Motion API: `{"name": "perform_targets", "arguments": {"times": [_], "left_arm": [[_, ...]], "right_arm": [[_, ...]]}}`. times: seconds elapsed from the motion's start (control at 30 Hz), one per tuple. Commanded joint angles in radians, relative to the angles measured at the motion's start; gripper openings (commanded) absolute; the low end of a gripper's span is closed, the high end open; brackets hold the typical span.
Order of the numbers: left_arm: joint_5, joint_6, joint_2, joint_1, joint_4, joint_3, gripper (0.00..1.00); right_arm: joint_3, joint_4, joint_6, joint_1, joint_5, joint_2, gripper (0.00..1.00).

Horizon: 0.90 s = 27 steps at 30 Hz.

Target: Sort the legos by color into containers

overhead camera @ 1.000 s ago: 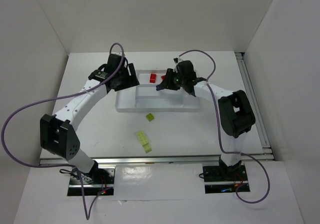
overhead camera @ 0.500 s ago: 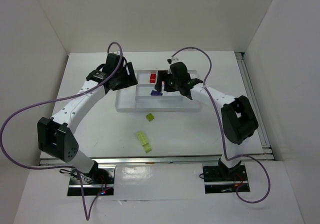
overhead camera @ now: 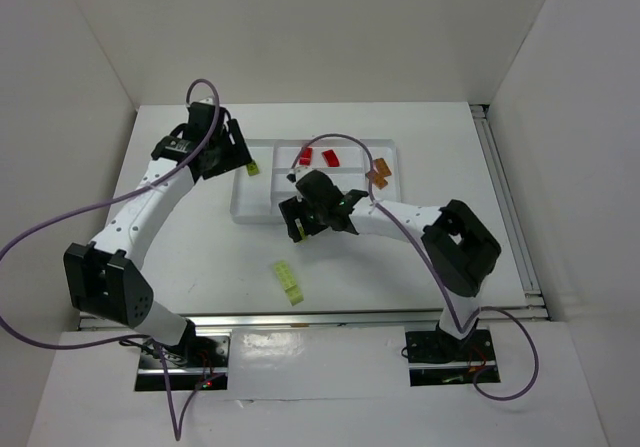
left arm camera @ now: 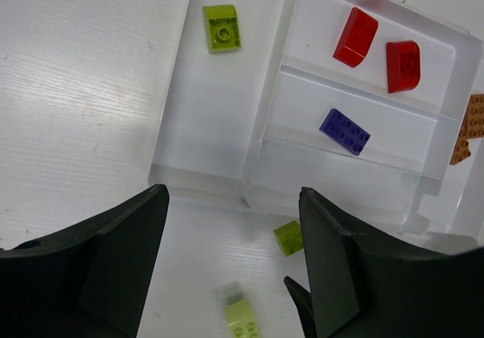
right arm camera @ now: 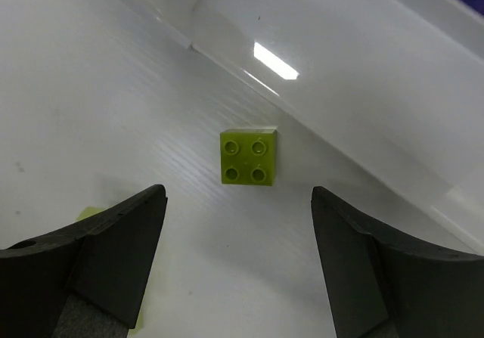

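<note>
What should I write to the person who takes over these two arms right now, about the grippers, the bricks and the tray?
Left gripper: open, empty, above the left end of the tray.
Right gripper: open, empty, over a small green brick on the table beside the tray.
Done: one green brick in the left compartment, two red bricks together, purple brick alone, orange bricks at the right end.
Left: the small green brick and a longer green one on the table go with the green brick in the tray.
</note>
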Motion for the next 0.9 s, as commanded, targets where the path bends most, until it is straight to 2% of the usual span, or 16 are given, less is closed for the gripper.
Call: {"name": "perform_targets", "arguments": {"times": [0.0, 0.1, 0.43, 0.47, 0.57, 0.6, 0.7, 0.87], "left_arm": [[0.019, 0.009, -0.042, 0.021, 0.004, -0.014, 0.81], [0.029, 0.009, -0.042, 0.021, 0.004, -0.025, 0.79], [0.049, 0.028, -0.075, 0.049, 0.004, -0.048, 0.79], [0.049, 0.028, -0.075, 0.049, 0.004, -0.048, 0.79], [0.058, 0.037, -0.075, 0.058, 0.004, -0.048, 0.79], [0.058, 0.037, -0.075, 0.067, 0.004, -0.048, 0.79], [0.067, 0.046, -0.065, 0.076, -0.031, -0.023, 0.79], [0.093, 0.046, -0.085, 0.113, -0.045, -0.023, 0.79]], "right_arm": [[0.046, -0.025, -0.031, 0.043, 0.074, 0.080, 0.84], [0.056, -0.013, -0.043, 0.052, 0.060, 0.115, 0.83], [0.097, 0.000, -0.043, 0.052, 0.071, 0.191, 0.67], [0.097, 0.000, -0.043, 0.052, 0.071, 0.191, 0.63], [0.097, -0.012, -0.043, 0.052, 0.093, 0.168, 0.43], [0.097, -0.022, -0.043, 0.061, 0.103, 0.168, 0.39], [0.108, -0.055, -0.054, 0.073, 0.112, 0.100, 0.35], [0.163, -0.046, -0.067, 0.074, 0.123, 0.022, 0.34]]}}
